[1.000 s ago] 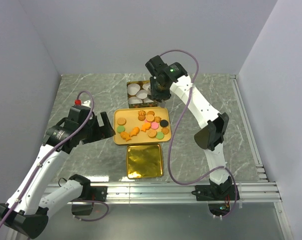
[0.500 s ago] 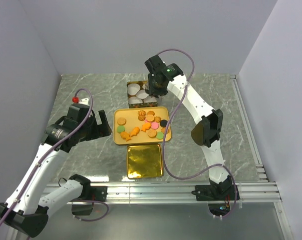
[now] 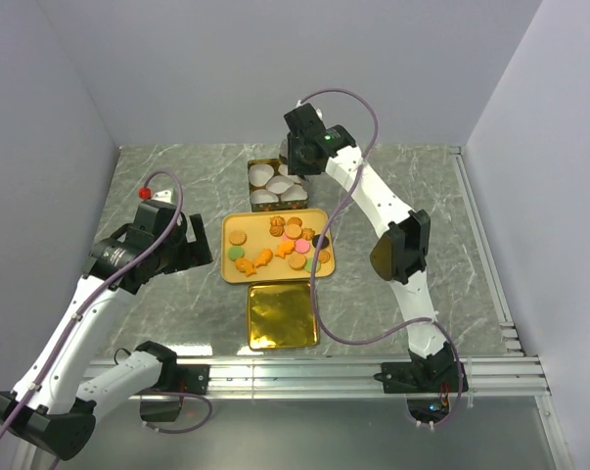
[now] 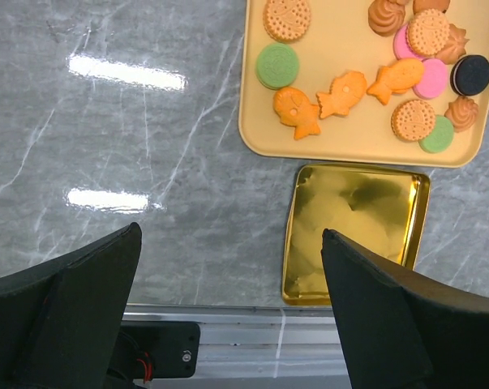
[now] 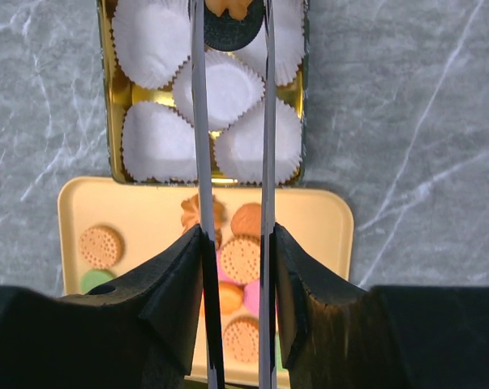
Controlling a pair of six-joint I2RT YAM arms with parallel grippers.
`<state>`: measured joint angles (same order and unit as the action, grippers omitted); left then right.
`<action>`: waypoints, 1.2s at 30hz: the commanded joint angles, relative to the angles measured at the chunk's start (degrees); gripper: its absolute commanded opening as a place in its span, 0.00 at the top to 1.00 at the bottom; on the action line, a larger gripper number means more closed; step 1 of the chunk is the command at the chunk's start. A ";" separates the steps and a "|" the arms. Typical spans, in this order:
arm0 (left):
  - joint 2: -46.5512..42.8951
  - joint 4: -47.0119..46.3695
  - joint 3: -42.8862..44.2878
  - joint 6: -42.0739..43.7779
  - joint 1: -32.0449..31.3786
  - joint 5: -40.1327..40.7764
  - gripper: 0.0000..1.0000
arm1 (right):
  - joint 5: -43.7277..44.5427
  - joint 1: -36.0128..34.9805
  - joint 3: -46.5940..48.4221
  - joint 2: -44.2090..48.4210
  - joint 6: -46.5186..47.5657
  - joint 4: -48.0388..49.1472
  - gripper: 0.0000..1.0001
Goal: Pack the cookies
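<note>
Several cookies [image 4: 342,91] lie on the beige tray [image 3: 232,271], round ones in tan, green, pink and black plus orange fish shapes. My right gripper [image 5: 232,23] hangs over the gold tin [image 3: 252,166] of white paper cups [image 5: 152,143], its thin fingers [image 5: 197,121] shut on a black round cookie [image 5: 232,36]; an orange piece shows just beyond it. In the top view that gripper [image 3: 299,168] sits above the tin's right side. My left gripper [image 3: 191,252] is open and holds nothing, left of the tray, over bare marble [image 4: 147,162].
A gold lid [image 3: 283,315] lies upside down in front of the tray, near the table's front rail [image 3: 304,372]. Grey walls close the table at the back and on both sides. The right arm's purple cable [image 3: 339,225] loops over the tray's right edge.
The right gripper has shifted slightly back and left over the tin, still holding the black cookie. The left arm has drawn a little left, away from the tray.
</note>
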<state>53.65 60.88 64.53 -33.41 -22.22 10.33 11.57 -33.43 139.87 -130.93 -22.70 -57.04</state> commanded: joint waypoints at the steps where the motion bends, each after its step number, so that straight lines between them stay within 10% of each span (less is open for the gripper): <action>1: 0.40 0.29 2.61 0.89 -0.19 2.15 0.01 | 1.96 0.30 2.69 -1.25 1.34 5.09 0.76; 11: 1.55 0.90 3.05 0.10 -0.19 3.47 0.01 | 3.28 2.05 3.04 -4.07 1.43 8.17 0.77; 36: -1.70 1.78 2.27 -2.80 -0.19 5.14 0.01 | 2.75 1.53 -0.65 -4.59 4.24 6.76 0.42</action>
<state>53.17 62.06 64.99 -35.35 -22.22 14.52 13.50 -31.62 139.37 -136.03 -18.74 -51.94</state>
